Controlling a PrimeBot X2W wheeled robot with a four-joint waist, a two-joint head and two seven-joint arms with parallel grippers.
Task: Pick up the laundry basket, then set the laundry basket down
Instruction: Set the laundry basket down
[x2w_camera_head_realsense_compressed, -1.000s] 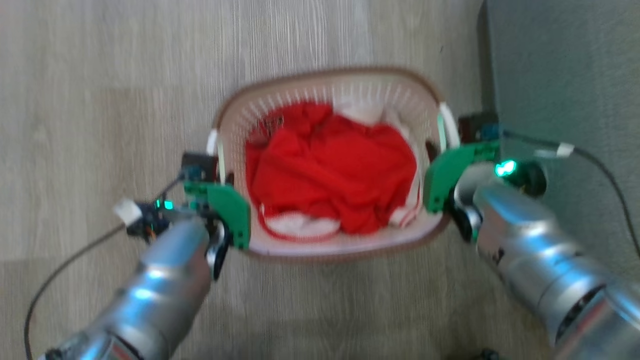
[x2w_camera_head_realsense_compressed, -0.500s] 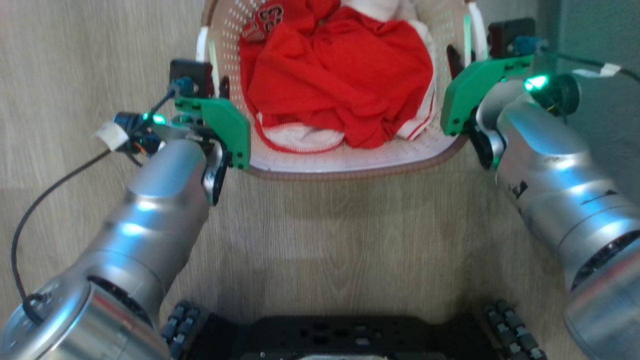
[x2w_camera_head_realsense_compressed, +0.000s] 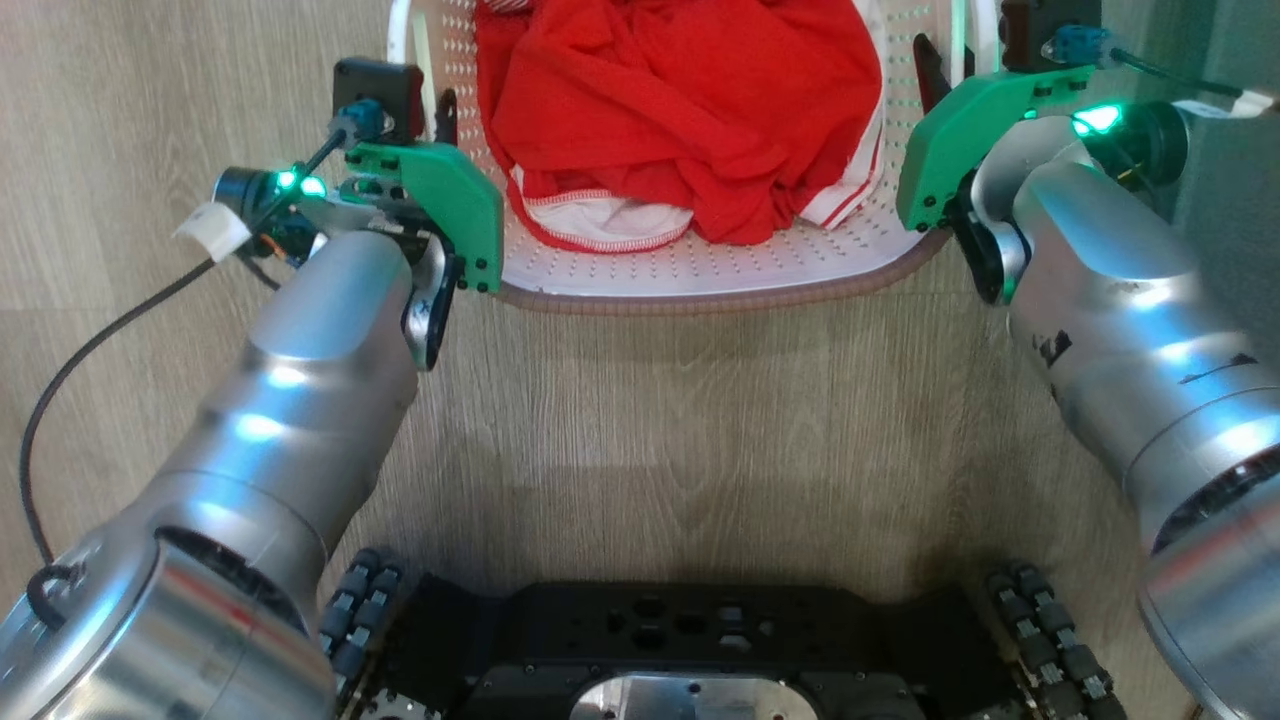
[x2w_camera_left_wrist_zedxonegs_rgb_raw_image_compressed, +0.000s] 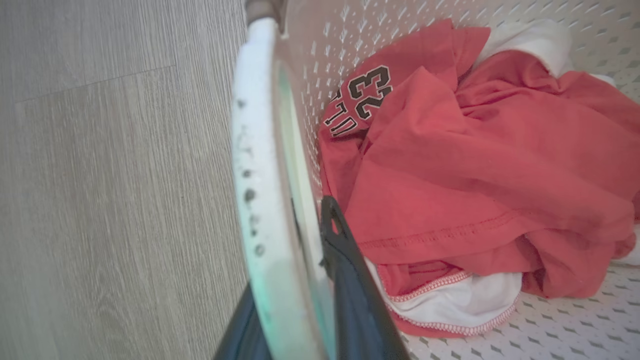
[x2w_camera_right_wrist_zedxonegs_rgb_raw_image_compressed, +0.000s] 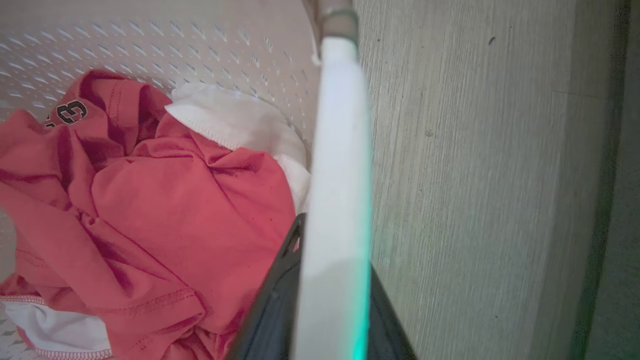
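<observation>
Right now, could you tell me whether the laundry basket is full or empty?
Partly full: crumpled red and white clothing lies in the laundry basket, and bare perforated plastic shows beside the pile.

Both arms are chunky silver tubes w/ ring seams: left arm (x2w_camera_head_realsense_compressed: 300, 400), right arm (x2w_camera_head_realsense_compressed: 1120, 300). The R one has a few small black marks (x2w_camera_head_realsense_compressed: 1050, 348). Each wrist carries a bright green plastic plate (x2w_camera_head_realsense_compressed: 450, 210) w/ dark screws along the edge, plus a black cam box (x2w_camera_head_realsense_compressed: 375, 88) w/ a blue plug (x2w_camera_head_realsense_compressed: 360, 118). Green LEDs (x2w_camera_head_realsense_compressed: 300, 183) glow on both wrists. A thin black cable (x2w_camera_head_realsense_compressed: 90, 350) w/ a white tape tag (x2w_camera_head_realsense_compressed: 212, 228) hangs off the L wrist. Fingers (x2w_camera_left_wrist_zedxonegs_rgb_raw_image_compressed: 355, 300) are dark, almost navy. Base (x2w_camera_head_realsense_compressed: 690, 650) is black w/ holes, a silver plate mid-front and roller wheels (x2w_camera_head_realsense_compressed: 355, 620) at both corners.
</observation>
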